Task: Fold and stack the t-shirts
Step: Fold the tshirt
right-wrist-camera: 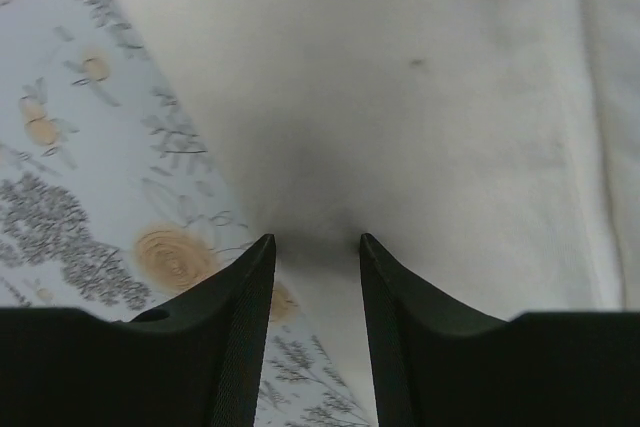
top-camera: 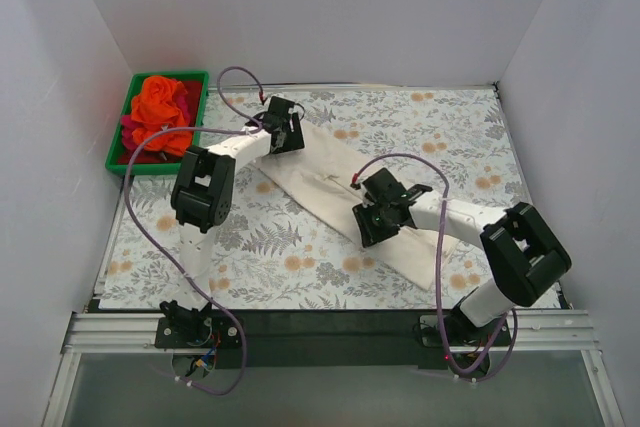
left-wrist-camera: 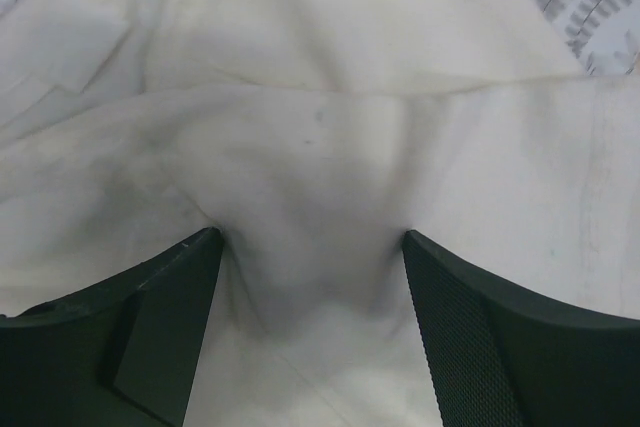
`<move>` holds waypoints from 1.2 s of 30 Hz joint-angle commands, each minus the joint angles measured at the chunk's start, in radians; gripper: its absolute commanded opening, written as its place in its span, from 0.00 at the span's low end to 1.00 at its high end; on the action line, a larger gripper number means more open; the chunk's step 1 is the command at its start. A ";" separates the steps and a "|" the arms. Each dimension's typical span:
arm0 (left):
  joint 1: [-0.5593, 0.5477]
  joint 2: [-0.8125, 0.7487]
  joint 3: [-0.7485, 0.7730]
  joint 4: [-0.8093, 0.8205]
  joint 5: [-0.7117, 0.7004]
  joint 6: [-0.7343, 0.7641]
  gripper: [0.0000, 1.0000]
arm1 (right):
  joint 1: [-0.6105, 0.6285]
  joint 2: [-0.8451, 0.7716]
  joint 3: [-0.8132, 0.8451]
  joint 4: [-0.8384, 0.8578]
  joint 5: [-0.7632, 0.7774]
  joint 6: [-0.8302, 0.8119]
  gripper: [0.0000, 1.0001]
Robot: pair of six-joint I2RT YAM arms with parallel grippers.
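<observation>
The cream t-shirt (top-camera: 330,182) lies spread on the floral tablecloth (top-camera: 270,257) that covers the worktop. It is a long, loosely flattened strip running from about 11 o'clock through the middle down towards 4 o'clock. Over at 10 o'clock a green bin (top-camera: 118,142) holds the orange t-shirt (top-camera: 160,102), bunched on top of the red-magenta t-shirt (top-camera: 140,147). Neither of those is folded yet.

Both arms are down on the cream one. The left end effector (top-camera: 285,132) sits at the strip's 11 o'clock end. Its wrist camera shows the fingers (left-wrist-camera: 190,277) spread wide and pushed into the cloth, with a soft ridge of fabric humped up between them and nothing clamped. The right end effector (top-camera: 378,222) is just past the middle, on the edge of the strip that faces 7 o'clock. Its fingers (right-wrist-camera: 250,277) stand part-way apart, straddling the hem where cream cloth meets tablecloth. As far as I can see they are not pinching it either.

To my eye this is the first shirt's fold, at the point of taking hold. Each arm is set over its bit of fabric and the grasp is not yet made. The next move calls for both to close on the cloth, then lift and carry that side across together. The fabric looks limp, so a shallow bite at the hem could slip out. If one arm leads the other, the fold will likely drag crooked.
</observation>
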 commanded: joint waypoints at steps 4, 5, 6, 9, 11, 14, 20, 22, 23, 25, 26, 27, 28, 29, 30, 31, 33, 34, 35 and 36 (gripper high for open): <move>0.028 0.202 0.257 0.028 0.017 0.386 0.71 | 0.167 0.139 0.087 -0.191 -0.215 -0.029 0.40; 0.032 0.201 0.284 0.030 0.014 0.390 0.72 | 0.175 0.139 0.107 -0.195 -0.204 -0.031 0.40; 0.034 0.181 0.287 0.031 0.015 0.387 0.72 | 0.181 0.127 0.147 -0.199 -0.192 -0.031 0.40; 0.034 0.080 0.226 0.056 0.018 0.342 0.73 | 0.186 0.089 0.180 -0.203 -0.158 -0.031 0.40; 0.034 0.028 0.175 0.076 -0.003 0.286 0.73 | 0.186 0.041 0.178 -0.209 -0.127 -0.035 0.39; 0.034 -0.049 0.103 0.088 -0.021 0.188 0.73 | 0.186 -0.005 0.157 -0.229 -0.132 -0.048 0.38; 0.031 -0.072 0.015 0.094 -0.024 0.086 0.71 | 0.186 -0.074 0.049 -0.254 -0.112 -0.031 0.36; 0.031 -0.054 0.017 0.093 -0.031 0.081 0.70 | 0.186 -0.080 0.023 -0.264 -0.106 -0.031 0.35; 0.032 -0.036 0.020 0.094 -0.043 0.080 0.70 | 0.186 -0.082 0.004 -0.266 -0.106 -0.026 0.35; 0.032 -0.017 0.029 0.094 -0.055 0.083 0.69 | 0.186 -0.082 -0.013 -0.271 -0.107 -0.022 0.34; 0.032 0.003 0.041 0.094 -0.058 0.084 0.68 | 0.186 -0.080 -0.027 -0.271 -0.109 -0.020 0.34; 0.032 0.013 0.052 0.093 -0.061 0.089 0.68 | 0.186 -0.078 -0.030 -0.269 -0.110 -0.020 0.34; 0.032 0.027 0.063 0.090 -0.063 0.094 0.68 | 0.186 -0.075 -0.033 -0.268 -0.112 -0.017 0.34; 0.034 0.052 0.089 0.080 -0.061 0.095 0.68 | 0.186 -0.062 -0.034 -0.268 -0.113 -0.020 0.33; 0.034 0.069 0.104 0.074 -0.060 0.094 0.68 | 0.189 -0.051 -0.030 -0.266 -0.129 -0.023 0.33; 0.038 0.085 0.119 0.068 -0.058 0.098 0.68 | 0.192 -0.040 -0.024 -0.261 -0.136 -0.031 0.33; 0.043 0.136 0.174 0.044 -0.052 0.101 0.68 | 0.213 0.004 0.006 -0.257 -0.162 -0.038 0.33; 0.052 0.154 0.201 0.031 -0.048 0.103 0.68 | 0.219 0.021 0.020 -0.254 -0.201 -0.043 0.33; 0.057 0.177 0.227 0.019 -0.043 0.106 0.68 | 0.230 0.041 0.037 -0.245 -0.222 -0.049 0.32; 0.064 0.214 0.282 -0.007 -0.038 0.107 0.68 | 0.250 0.084 0.077 -0.237 -0.271 -0.054 0.33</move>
